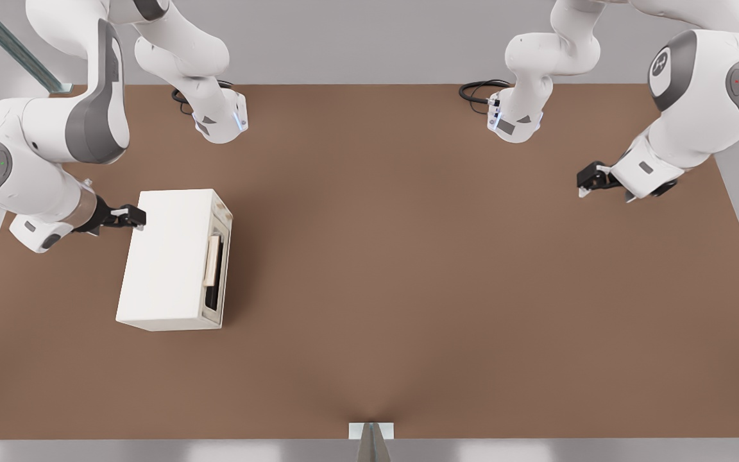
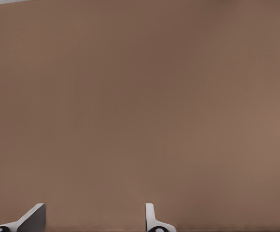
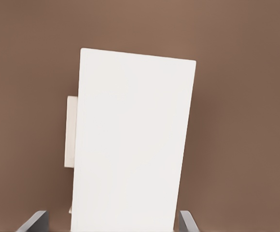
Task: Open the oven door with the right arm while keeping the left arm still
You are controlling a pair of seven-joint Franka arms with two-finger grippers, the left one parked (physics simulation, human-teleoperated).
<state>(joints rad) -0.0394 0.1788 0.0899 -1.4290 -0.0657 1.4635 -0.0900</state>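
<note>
While the oven (image 1: 167,260) sits on the brown table (image 1: 408,289), the tool (image 1: 131,217) hangs spread above its far edge.

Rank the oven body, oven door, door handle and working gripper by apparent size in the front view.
1. Oven body, largest by far.
2. Oven door, seen edge-on as a narrow strip.
3 and 4. Handle and gripper, which hangs at the oven's rear edge: too alike to rank, and the gripper may sit nearer the camera.

brown table (image 1: 408,289), cream-white oven (image 1: 167,263) on it
</note>
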